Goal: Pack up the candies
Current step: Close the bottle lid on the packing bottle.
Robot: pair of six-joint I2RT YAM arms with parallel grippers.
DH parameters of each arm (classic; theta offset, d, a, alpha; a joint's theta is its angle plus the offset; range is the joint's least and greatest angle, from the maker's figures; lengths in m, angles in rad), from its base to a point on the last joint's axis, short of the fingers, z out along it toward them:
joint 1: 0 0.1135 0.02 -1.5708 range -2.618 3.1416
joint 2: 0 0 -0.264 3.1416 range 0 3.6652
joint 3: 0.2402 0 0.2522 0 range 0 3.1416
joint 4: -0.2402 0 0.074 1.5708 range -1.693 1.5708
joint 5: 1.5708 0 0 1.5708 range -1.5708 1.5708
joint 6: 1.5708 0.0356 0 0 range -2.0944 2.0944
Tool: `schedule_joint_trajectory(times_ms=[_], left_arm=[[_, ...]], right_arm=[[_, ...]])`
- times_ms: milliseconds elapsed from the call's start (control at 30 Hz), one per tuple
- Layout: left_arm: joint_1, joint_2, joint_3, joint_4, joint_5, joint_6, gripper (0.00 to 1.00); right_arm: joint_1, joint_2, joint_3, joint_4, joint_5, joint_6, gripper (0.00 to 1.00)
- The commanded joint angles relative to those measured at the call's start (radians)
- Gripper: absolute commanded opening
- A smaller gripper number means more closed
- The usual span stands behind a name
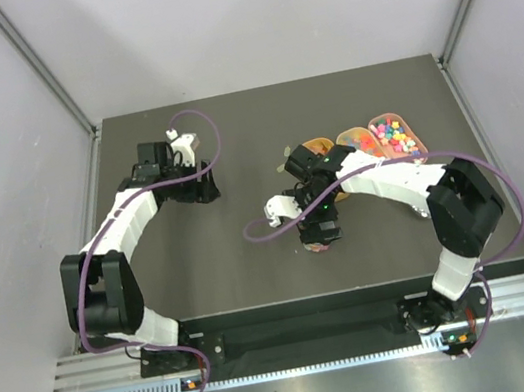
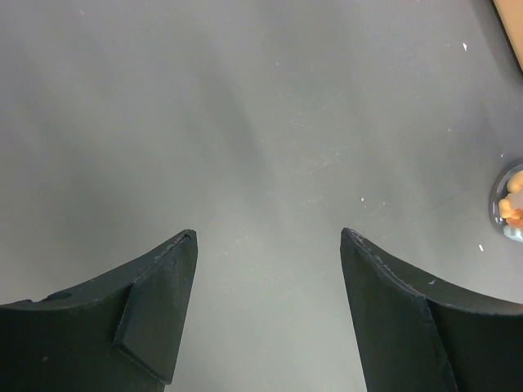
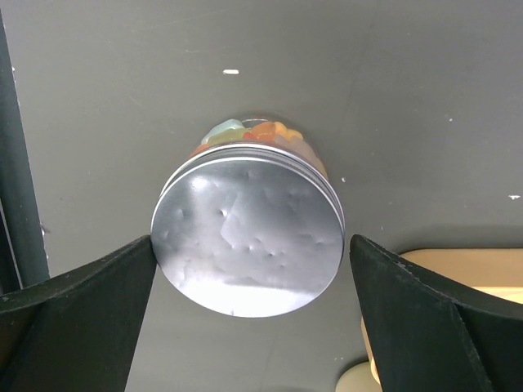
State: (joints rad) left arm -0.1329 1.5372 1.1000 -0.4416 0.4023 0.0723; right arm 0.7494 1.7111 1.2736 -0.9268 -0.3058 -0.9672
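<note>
Many tiny bright candies [image 1: 393, 136] lie in the far right orange oval tray [image 1: 419, 140]. More candies [image 3: 245, 131] show through the clear wall of a small round dish under a silver lid [image 3: 249, 237]. My right gripper [image 3: 252, 241] is open, its jaws standing either side of the lid; the left finger [image 3: 122, 278] is at the lid's edge and the right finger [image 3: 392, 286] is a small gap away. In the top view this gripper [image 1: 321, 231] hides most of the dish. My left gripper [image 2: 270, 235] is open and empty over bare table.
Two more orange oval trays [image 1: 358, 139] [image 1: 315, 149] stand beside the full one, behind the right gripper. A tray edge [image 3: 458, 269] shows at the right wrist view's lower right. The dish [image 2: 511, 204] shows at the left wrist view's right edge. White walls surround the table.
</note>
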Motion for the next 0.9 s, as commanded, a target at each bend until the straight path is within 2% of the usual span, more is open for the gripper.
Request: schedule_joint_trajectory(times_ms=[0,500,867], left_arm=[[-0.004,0.001,0.041,0.029,0.000,-0.006,0.75],[-0.004,-0.003,0.046,0.030,-0.002,-0.002,0.75],[-0.004,-0.005,0.046,0.038,-0.008,-0.005,0.75]], right_arm=[[-0.010,-0.047,0.038,-0.014,0.002,0.015,1.00],[-0.012,-0.054,0.112,-0.056,-0.024,0.030,1.00],[-0.013,-0.068,0.070,-0.083,-0.009,0.004,1.00]])
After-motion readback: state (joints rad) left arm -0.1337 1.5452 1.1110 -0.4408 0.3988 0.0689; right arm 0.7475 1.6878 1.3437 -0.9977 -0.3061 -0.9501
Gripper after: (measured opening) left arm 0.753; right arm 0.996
